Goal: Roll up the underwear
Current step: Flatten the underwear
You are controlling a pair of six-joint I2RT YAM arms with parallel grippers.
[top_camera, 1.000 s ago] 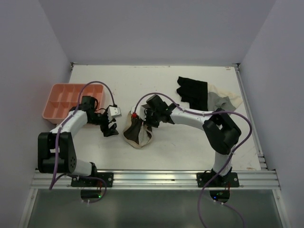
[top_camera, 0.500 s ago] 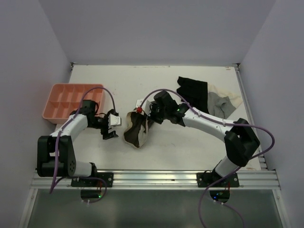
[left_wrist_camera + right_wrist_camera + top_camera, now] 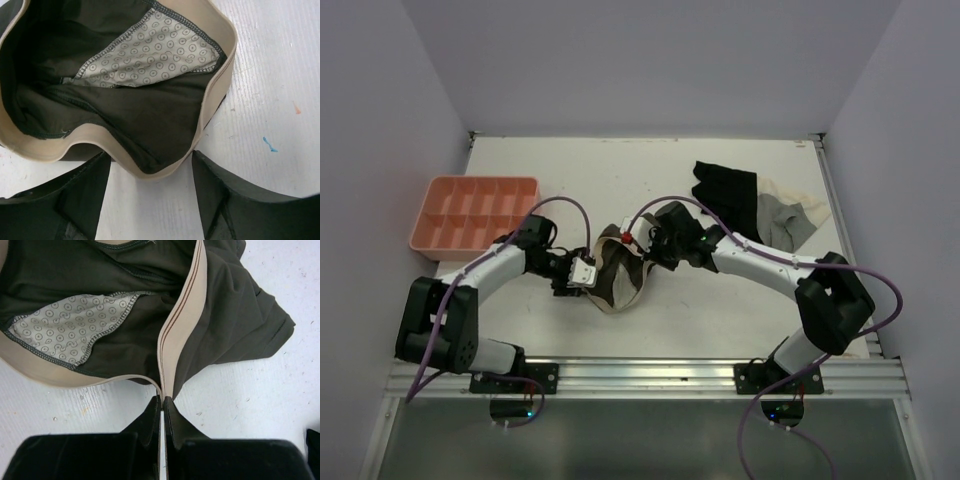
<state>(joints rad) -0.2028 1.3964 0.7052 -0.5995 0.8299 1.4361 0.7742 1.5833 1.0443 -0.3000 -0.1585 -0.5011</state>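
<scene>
The underwear [image 3: 618,275] is dark brown with a beige waistband and lies crumpled at the table's middle. In the left wrist view it [image 3: 150,115] lies opened up, its patterned lining showing. My left gripper [image 3: 150,172] is open, its fingers either side of the waistband's near edge, resting low at the table; it also shows in the top view [image 3: 582,275]. My right gripper [image 3: 162,400] is shut on the beige waistband [image 3: 177,335], pinching it upright; in the top view it [image 3: 645,248] sits at the garment's far right edge.
An orange compartment tray [image 3: 470,212] stands at the left. A black garment [image 3: 725,193] and a grey-and-cream garment [image 3: 790,212] lie at the back right. The metal rail [image 3: 640,377] runs along the near edge.
My left gripper has moved right, up to the underwear's left edge. My right gripper has shifted slightly, still pinching the waistband, and the garment has spread wider.
</scene>
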